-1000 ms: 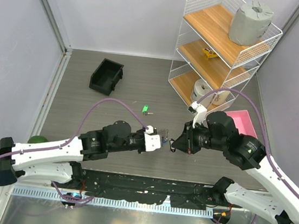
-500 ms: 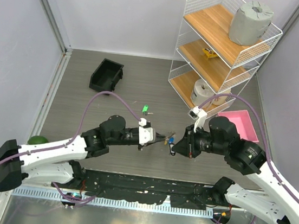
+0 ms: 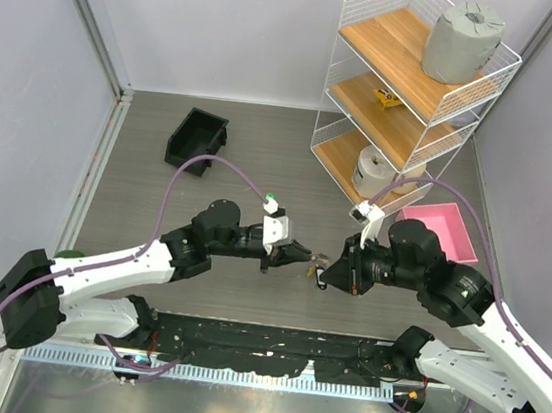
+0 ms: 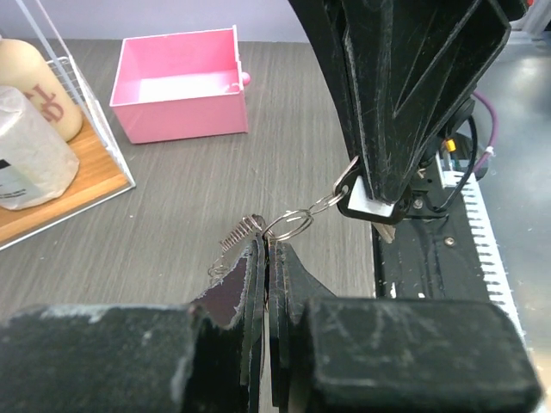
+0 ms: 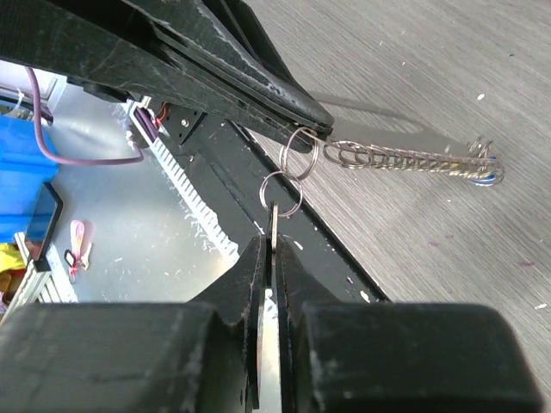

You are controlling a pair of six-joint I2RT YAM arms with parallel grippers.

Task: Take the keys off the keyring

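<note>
Right gripper [image 5: 271,243] is pressed shut on one loop of the keyring [image 5: 293,177] (or on a flat tab threaded through it; too fine to tell). Left gripper [image 4: 267,249] pinches the linked loop. Held between both, the ring looks braced off the table, probably so it can be pried apart. The chain [image 5: 405,158] runs out to the keys [image 5: 485,173], not yet freed.
</note>
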